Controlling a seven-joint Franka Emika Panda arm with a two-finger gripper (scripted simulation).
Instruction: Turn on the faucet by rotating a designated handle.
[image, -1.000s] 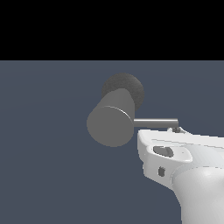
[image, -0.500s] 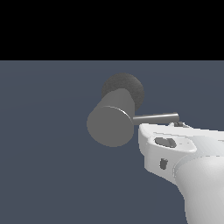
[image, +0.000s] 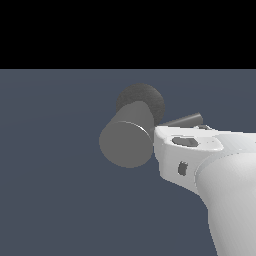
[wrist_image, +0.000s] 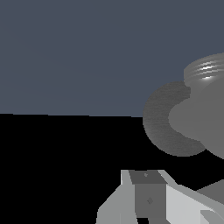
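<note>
Vs half a second ago: handle (image: 182, 120) is tilting further, its far end now sitting higher, toward the exterior view's right; a second ago it was lying about level. Arm (image: 220, 170) is sitting slightly higher against the faucet than before. Faucet (image: 131, 134) itself isn't moving.

Faucet is sitting just beside the claw, on the exterior view's left of the white wrist housing, touching or nearly touching its edge. Thick grey cylinder's long axis is running from the darker rounded base (image: 145, 100) behind toward the camera, flat round end facing the camera and slightly down-left in the exterior view.

Handle is sticking out sideways from the cylinder, long axis running up and toward the exterior view's right, passing just above and behind the wrist housing. Its inner part is hiding behind the housing.

Claw (wrist_image: 148, 192): only part of one grey finger (wrist_image: 146, 197) and white body are showing in the wrist view; can't tell if it's released, clenched or grasping the handle. In the exterior view the fingers are hiding behind the wrist.

Wrist view is also showing the faucet (wrist_image: 197, 118) close beside the claw, rounded base and cylinder overlapping.
</note>
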